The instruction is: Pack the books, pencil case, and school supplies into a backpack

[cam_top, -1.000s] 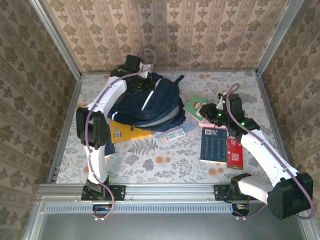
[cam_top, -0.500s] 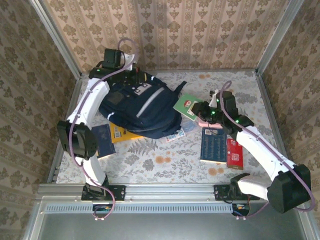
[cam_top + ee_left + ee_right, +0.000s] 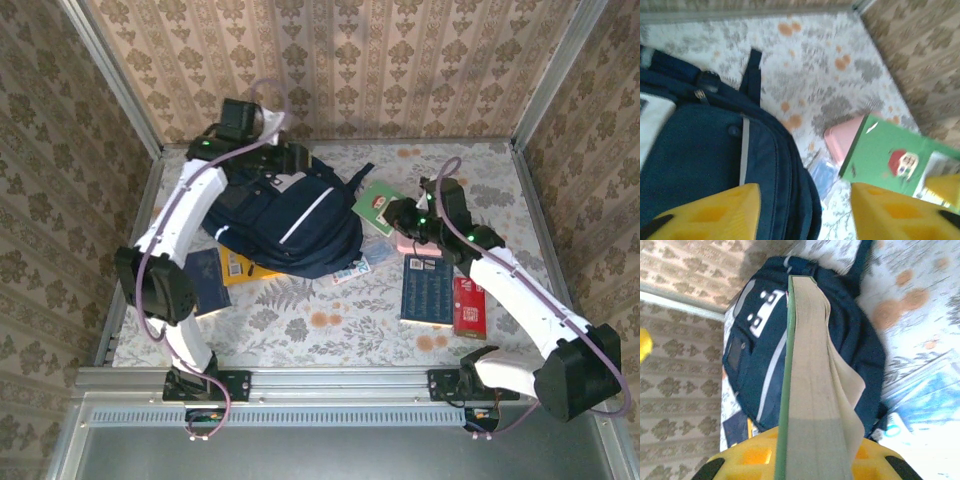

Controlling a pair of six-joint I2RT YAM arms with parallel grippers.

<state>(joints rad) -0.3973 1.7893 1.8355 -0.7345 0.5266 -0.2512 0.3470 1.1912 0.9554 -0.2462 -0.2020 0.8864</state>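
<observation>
A navy book (image 3: 203, 280) lies near the left edge, and beside it a yellow book (image 3: 243, 268) sits partly under the backpack (image 3: 290, 215), which lies toward the surface's far-left corner. The left claw (image 3: 288, 160) hovers at the backpack's far end, fingers apart and empty. Just right of the backpack, the right claw (image 3: 400, 215) is clamped on the green book (image 3: 378, 205), tilted over the pink box (image 3: 845, 142). Another navy book (image 3: 428, 290) and a red pack (image 3: 468, 305) lie toward the right edge.
</observation>
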